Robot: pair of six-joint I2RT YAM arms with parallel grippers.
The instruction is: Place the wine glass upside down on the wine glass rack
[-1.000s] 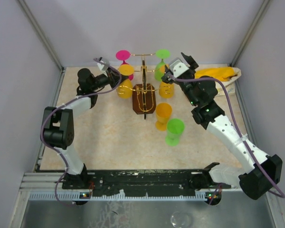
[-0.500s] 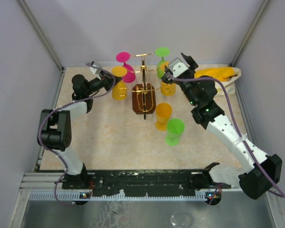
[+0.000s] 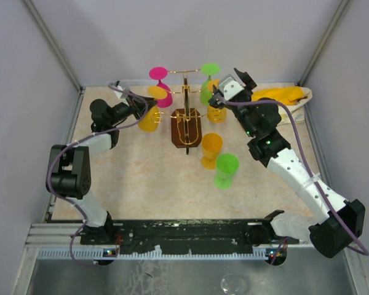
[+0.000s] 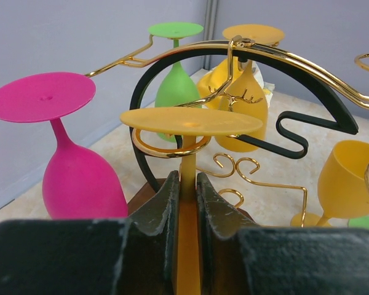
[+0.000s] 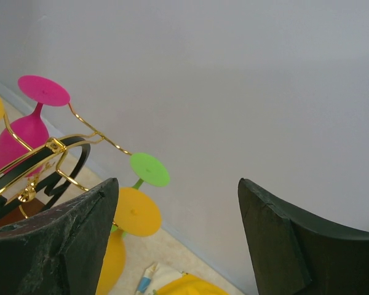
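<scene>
The wine glass rack (image 3: 186, 126) stands mid-table, gold wire on a brown base. A pink glass (image 3: 162, 86), a green glass (image 3: 207, 86) and a yellow glass (image 3: 216, 114) hang on it upside down. My left gripper (image 3: 137, 106) is left of the rack, shut on the stem of an inverted yellow wine glass (image 3: 149, 118). In the left wrist view the stem (image 4: 187, 175) sits between my fingers, and the foot (image 4: 190, 121) lies just above a gold curled arm (image 4: 169, 149). My right gripper (image 3: 232, 83) hangs open and empty beside the rack's right side.
An upright yellow glass (image 3: 211, 149) and an upright green glass (image 3: 226, 169) stand in front of the rack on the right. A yellow bag (image 3: 283, 95) lies at the back right corner. Walls close in the table on three sides.
My left gripper has carried the inverted yellow glass to the left, away from the rack's centre. The right arm has not moved.
</scene>
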